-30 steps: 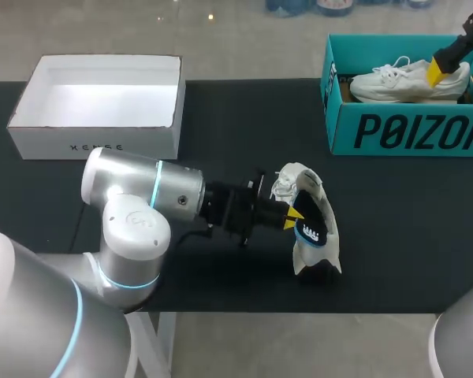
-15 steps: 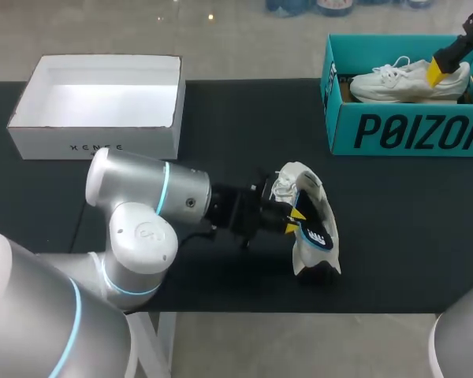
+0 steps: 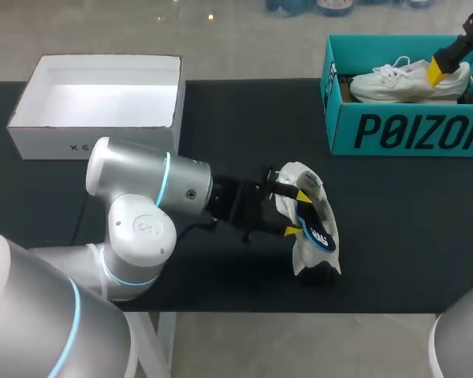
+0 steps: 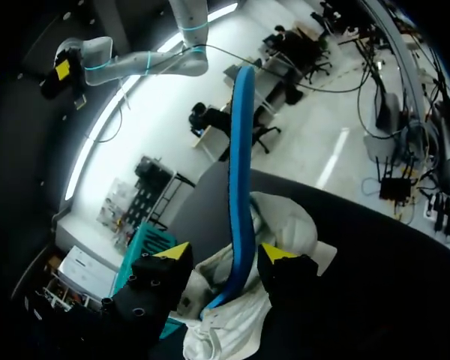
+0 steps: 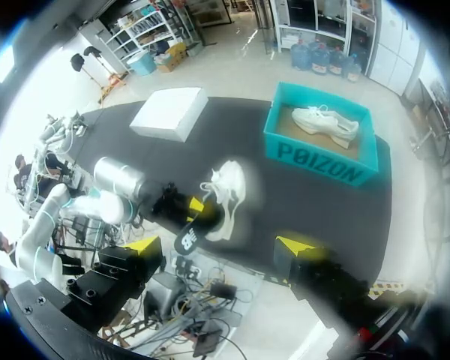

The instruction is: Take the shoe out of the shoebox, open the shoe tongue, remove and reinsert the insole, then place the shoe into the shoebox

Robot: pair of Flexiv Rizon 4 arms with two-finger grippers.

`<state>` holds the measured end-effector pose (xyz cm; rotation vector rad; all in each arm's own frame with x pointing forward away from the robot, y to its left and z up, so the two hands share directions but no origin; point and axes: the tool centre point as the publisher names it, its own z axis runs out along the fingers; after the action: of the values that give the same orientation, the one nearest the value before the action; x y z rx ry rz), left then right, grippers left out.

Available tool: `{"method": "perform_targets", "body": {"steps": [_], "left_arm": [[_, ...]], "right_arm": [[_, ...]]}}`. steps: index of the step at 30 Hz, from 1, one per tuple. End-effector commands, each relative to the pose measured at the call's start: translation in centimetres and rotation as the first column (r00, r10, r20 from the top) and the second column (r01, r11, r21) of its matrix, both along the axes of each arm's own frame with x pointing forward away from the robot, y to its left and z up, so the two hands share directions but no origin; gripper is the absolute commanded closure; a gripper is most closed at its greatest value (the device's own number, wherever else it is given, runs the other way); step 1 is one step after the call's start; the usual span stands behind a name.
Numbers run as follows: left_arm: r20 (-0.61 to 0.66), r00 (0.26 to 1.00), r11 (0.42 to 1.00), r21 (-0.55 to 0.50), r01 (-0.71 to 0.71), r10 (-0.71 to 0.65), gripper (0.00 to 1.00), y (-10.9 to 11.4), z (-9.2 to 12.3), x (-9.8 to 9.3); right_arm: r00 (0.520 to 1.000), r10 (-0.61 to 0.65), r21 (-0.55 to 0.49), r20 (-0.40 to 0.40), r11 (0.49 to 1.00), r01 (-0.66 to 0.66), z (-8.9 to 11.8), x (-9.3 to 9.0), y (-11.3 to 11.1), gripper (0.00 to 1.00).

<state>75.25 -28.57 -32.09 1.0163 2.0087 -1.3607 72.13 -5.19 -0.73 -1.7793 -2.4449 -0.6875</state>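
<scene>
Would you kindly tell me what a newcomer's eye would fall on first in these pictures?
First comes the left hand at the front middle of the table, its fingers open on either side of a dark insole that sticks out of a white shoe. Next is the teal shoebox at the far right corner, with a second white shoe lying inside it.

Bare table (image 3: 252,118) between white box (image 3: 94,146) and teal shoebox (image 3: 402,130) (left arm (image 3: 142,189) and shoe (image 3: 306,253) nearer the front edge)

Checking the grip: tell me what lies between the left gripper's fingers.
Left wrist view: the blue insole, edge-on, between the left gripper's open fingers, over the white shoe.
</scene>
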Motion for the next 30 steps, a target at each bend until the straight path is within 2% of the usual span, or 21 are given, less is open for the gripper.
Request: {"method": "perform_targets", "body": {"steps": [1, 4, 6, 7, 9, 13, 22, 30], "left_arm": [[-0.01, 1.0, 1.0, -0.003, 0.025, -0.025, 0.57, -1.0, -0.1, 0.2], [-0.021, 0.999, 0.999, -0.011, 0.05, -0.05, 0.7, -1.5, -0.2, -0.2], [-0.027, 0.998, 0.998, -0.013, 0.059, -0.059, 0.81, -1.7, -0.3, -0.4], [-0.031, 0.997, 0.998, -0.014, 0.067, -0.067, 0.91, -1.7, -0.3, -0.5], [-0.041, 0.996, 0.997, -0.016, 0.075, -0.076, 1.0, -1.8, -0.5, -0.7], [-0.044, 0.996, 0.997, -0.02, 0.073, -0.074, 1.0, -1.8, -0.7, -0.8], [-0.011, 0.999, 0.999, -0.007, 0.049, -0.049, 1.0, -1.5, -1.6, 1.0], [-0.007, 0.997, 0.997, 0.008, 0.076, -0.076, 1.0, -1.9, -2.7, 1.8]], "right_arm": [[1.0, 0.001, -0.002, -0.006, 1.0, -0.001, 0.1, 0.2, 0.1, 0.0], [1.0, 0.001, -0.002, -0.006, 1.0, -0.001, 0.1, 0.2, 0.1, 0.0], [1.0, 0.001, -0.002, -0.006, 1.0, -0.001, 0.1, 0.2, 0.1, 0.0], [1.0, 0.001, -0.002, -0.006, 1.0, -0.001, 0.1, 0.2, 0.1, 0.0], [1.0, 0.001, -0.002, -0.006, 1.0, -0.001, 0.1, 0.2, 0.1, 0.0], [1.0, 0.001, -0.002, -0.006, 1.0, -0.001, 0.1, 0.2, 0.1, 0.0], [1.0, 0.001, -0.002, -0.006, 1.0, -0.001, 0.1, 0.2, 0.1, 0.0], [1.0, 0.001, -0.002, -0.006, 1.0, -0.001, 0.1, 0.2, 0.1, 0.0]]}}
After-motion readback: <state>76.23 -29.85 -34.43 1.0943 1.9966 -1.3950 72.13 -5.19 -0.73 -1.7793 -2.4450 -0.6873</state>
